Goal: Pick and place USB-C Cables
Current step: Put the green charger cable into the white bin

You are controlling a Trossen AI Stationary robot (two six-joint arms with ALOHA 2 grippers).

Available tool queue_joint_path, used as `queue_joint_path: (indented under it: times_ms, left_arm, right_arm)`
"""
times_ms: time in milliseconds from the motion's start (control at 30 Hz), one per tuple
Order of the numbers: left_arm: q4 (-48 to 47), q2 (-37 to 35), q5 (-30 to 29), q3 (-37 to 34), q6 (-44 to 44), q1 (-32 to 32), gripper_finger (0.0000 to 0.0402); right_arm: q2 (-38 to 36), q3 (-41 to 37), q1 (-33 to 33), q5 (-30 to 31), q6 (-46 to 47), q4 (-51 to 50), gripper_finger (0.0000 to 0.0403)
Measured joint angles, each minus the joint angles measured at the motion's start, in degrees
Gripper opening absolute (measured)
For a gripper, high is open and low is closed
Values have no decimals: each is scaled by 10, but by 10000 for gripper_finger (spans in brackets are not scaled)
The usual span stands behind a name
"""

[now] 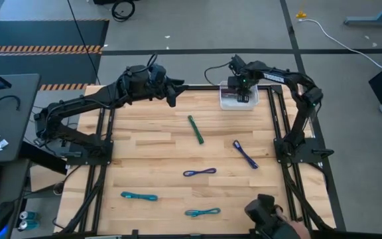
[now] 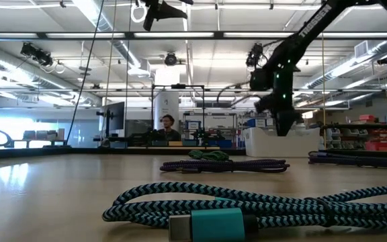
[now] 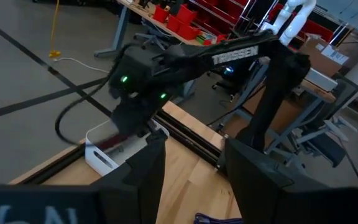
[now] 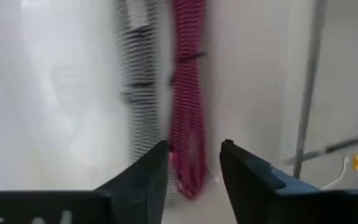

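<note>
A white bin [image 1: 227, 101] stands at the table's far edge. My right gripper [image 1: 243, 93] hangs over it, pointing down, open. In the right wrist view a maroon cable [image 4: 188, 112] and a grey cable [image 4: 140, 93] lie side by side on the bin's floor, the maroon one below the gap of my right gripper [image 4: 194, 155]. On the table lie a green cable [image 1: 195, 129], a purple-blue cable [image 1: 245, 154], a purple cable [image 1: 199, 172] and two teal cables [image 1: 138, 196] [image 1: 202, 212]. My left gripper [image 1: 172, 93] is raised near the far edge, open, with nothing in it.
Black frame rails [image 1: 103, 143] run along the table's left and right sides. A person's hand with a dark object [image 1: 269, 216] shows at the near right edge. Bare wood lies between the cables. In the low view a teal cable [image 2: 247, 205] lies closest, the bin [image 2: 281, 141] far behind.
</note>
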Motion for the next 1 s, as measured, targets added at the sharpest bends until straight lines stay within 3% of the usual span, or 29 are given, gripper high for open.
queue_joint_path:
  times_ms: [300,467,633,733,867,1000]
  left_arm:
    - [-44,0,7,0,7,7,172]
    - [-117,18,77,0,68,22,172]
    - [-121,106,199,0,65,61,154]
    - [-126,167,238,0,157,69,136]
    - [-145,233,235,0,341,46,128]
    - [-135,288,235,0,415,23,159]
  right_arm:
    - [-196,0,19,-145,263,1,141]
    - [-318,-14,88,-158,397,11,124]
    - [-432,-94,198,-157,509,65,117]
    - [-489,-157,253,-155,557,99,116]
    - [-544,-228,296,-134,653,126,116]
    - [-577,-272,321,-107,723,152,116]
